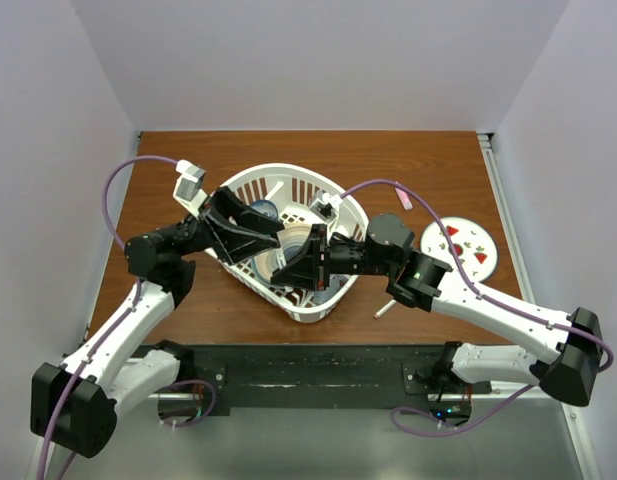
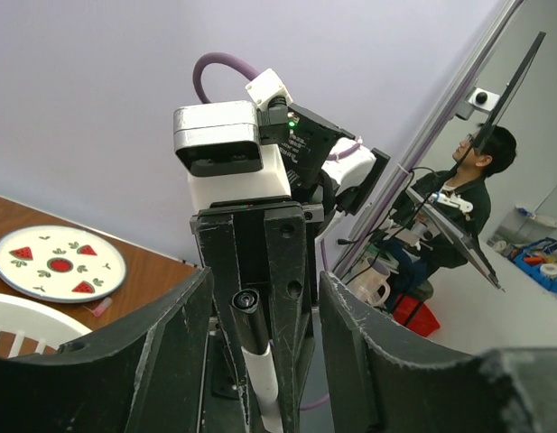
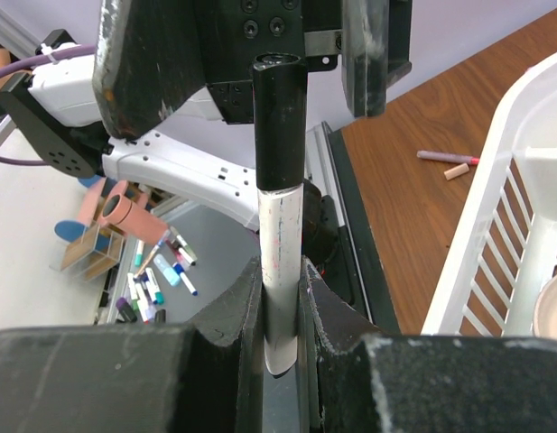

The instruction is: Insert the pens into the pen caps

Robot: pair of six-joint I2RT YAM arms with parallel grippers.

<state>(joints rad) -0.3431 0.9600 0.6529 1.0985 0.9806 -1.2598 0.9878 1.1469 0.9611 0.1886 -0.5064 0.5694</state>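
The white pen is gripped low on its barrel by the right hand, whose fingers are closed tight against it on both sides, and it is held upright in the right wrist view. A black cap is seen seated over the pen's upper end; how far it has been pushed home cannot be told. The left hand is placed around this capped end, with its two fingers standing partly apart, one on each side. A gap is visible between each finger and the cap, so nothing is gripped by this hand. From above, the two hands are seen meeting tip to tip over the white basket, which is set near the middle of the brown desk; the pen and cap are thus held in the air above the basket rather than resting on anything. A round plate printed with red watermelon slices is laid on the desk to the right of the basket. A loose white pen is left lying on the desk just beside the right forearm, and a pink pen is lying beyond the basket, between it and the plate.
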